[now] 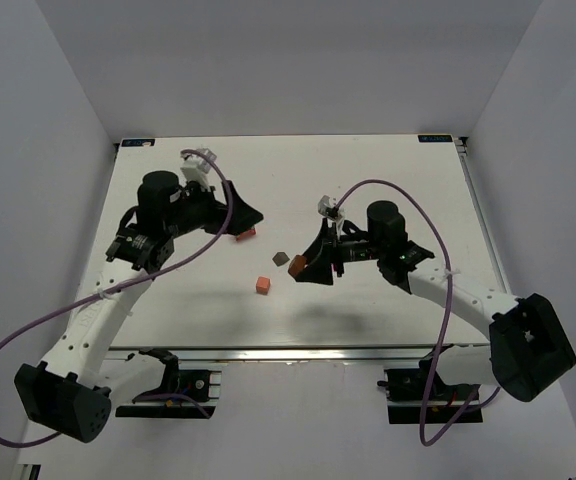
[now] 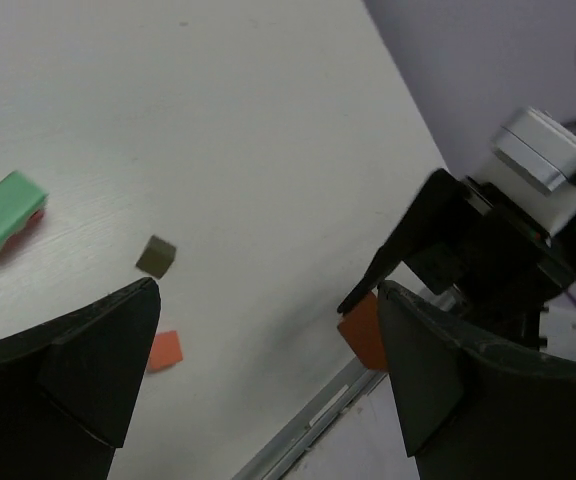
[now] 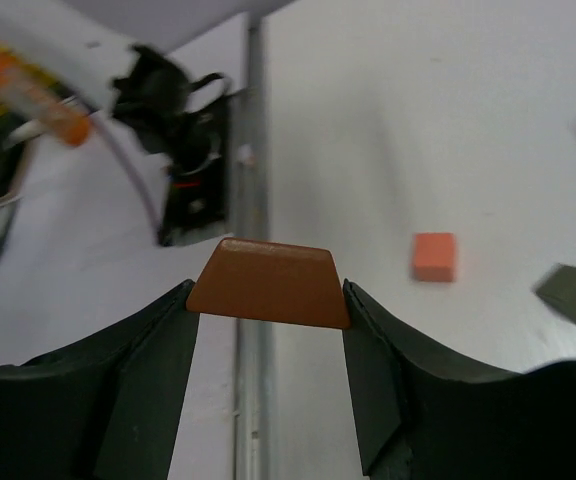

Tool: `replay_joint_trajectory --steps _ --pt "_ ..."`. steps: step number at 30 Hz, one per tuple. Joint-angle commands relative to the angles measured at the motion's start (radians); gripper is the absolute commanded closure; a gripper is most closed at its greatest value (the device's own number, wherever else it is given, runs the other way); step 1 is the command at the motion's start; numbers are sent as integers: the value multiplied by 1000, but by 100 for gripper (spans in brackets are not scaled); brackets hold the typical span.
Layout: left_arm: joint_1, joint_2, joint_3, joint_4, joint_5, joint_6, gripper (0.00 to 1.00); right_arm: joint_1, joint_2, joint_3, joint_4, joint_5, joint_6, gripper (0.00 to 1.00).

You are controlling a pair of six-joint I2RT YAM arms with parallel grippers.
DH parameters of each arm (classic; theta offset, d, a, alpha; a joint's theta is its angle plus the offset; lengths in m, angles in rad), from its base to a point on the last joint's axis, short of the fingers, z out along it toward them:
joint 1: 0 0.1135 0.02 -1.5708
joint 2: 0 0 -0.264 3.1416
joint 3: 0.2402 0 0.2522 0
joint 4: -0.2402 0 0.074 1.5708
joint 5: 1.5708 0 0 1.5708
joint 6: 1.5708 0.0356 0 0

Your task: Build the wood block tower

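My right gripper (image 3: 268, 305) is shut on a brown trapezoid wood block (image 3: 268, 283), lifted well above the table. From above, that gripper (image 1: 304, 268) hangs at mid-table holding the block (image 1: 297, 266). An orange cube (image 1: 262, 285) and a dark olive block (image 1: 280, 258) lie loose just left of it. The tower is a mint-green slab (image 2: 6, 210) lying on a red piece (image 1: 245, 234). My left gripper (image 2: 268, 340) is open and empty, hovering over that stack (image 1: 240, 218) and hiding the slab from above.
An aluminium rail (image 1: 298, 352) runs along the table's near edge, with both arm mounts (image 1: 168, 385) below it. Grey walls enclose the white table (image 1: 388, 170) at the back and sides. Purple cables loop off both arms.
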Motion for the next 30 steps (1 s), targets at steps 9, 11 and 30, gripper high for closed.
replay_joint_trajectory --steps 9,11,30 --pt "-164 -29 -38 264 487 680 2 -59 -17 197 3 -642 125 70" --pt "-164 -25 -23 215 514 774 3 -59 -37 206 3 -647 129 70" --pt "-272 132 225 -368 524 1472 5 -69 18 267 4 -616 224 74"
